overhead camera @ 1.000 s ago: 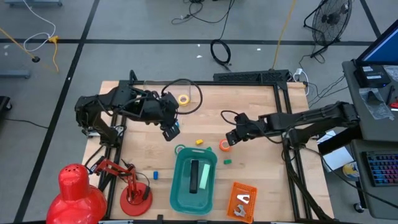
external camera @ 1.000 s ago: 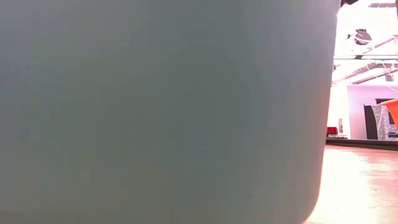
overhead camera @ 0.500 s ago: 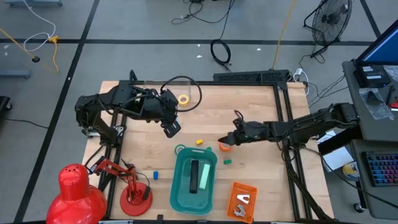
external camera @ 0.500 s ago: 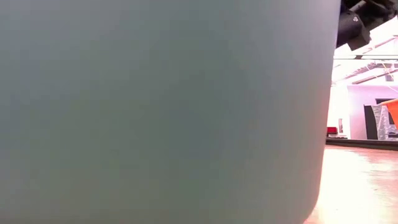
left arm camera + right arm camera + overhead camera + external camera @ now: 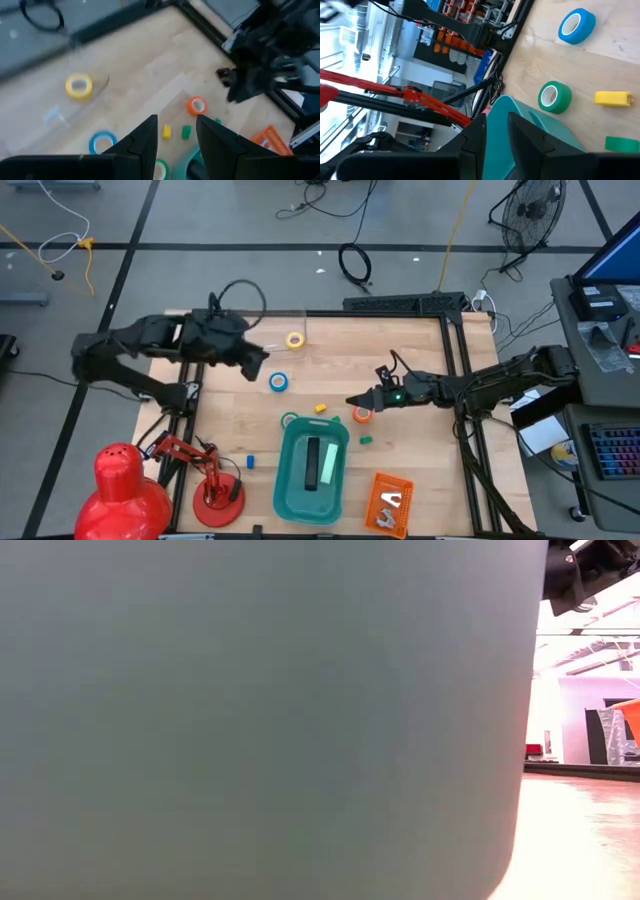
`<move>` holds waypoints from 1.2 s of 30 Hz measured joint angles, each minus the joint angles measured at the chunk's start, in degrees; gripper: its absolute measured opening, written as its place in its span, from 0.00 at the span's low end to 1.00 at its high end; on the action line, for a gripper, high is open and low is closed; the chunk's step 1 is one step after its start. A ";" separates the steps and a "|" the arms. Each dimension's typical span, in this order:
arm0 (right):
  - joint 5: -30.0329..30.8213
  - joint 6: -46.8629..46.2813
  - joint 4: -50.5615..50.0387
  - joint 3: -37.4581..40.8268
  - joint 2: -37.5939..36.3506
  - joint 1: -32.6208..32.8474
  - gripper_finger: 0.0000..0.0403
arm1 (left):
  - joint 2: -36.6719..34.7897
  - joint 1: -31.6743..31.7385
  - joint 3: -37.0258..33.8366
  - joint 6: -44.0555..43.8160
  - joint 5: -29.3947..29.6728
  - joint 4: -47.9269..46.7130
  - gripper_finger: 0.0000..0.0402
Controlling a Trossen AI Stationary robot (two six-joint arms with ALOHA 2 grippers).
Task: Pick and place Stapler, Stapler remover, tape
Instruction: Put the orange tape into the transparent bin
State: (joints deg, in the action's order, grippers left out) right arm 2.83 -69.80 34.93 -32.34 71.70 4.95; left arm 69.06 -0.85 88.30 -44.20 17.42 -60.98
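A dark stapler (image 5: 312,464) already lies in the teal bin (image 5: 285,485) at lower centre, while the blue (image 5: 279,382), yellow (image 5: 294,339), orange (image 5: 361,415) and green (image 5: 555,97) tape rolls wait on the table, both the left gripper (image 5: 175,130) and right gripper (image 5: 496,131) empty, fingers slightly apart.

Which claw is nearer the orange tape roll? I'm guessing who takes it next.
Right. The right claw hovers right beside the orange tape roll; the left claw sits far across the table, beyond the blue tape roll.
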 joint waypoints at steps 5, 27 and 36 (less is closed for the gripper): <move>0.00 0.17 -0.03 0.00 0.00 -0.67 0.17 | -8.00 0.83 -17.79 -6.10 -2.73 8.55 0.34; -0.11 3.47 -4.60 -4.19 -0.04 -1.60 0.17 | 0.31 7.86 -34.26 -3.35 -11.67 11.14 0.34; -1.25 5.80 -11.15 -6.51 -0.02 -1.46 0.09 | 7.83 14.86 -34.26 -0.30 -16.77 11.34 0.55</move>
State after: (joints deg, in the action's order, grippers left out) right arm 1.58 -64.00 23.78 -38.84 71.68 3.49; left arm 76.89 14.00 54.04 -44.50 0.65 -49.64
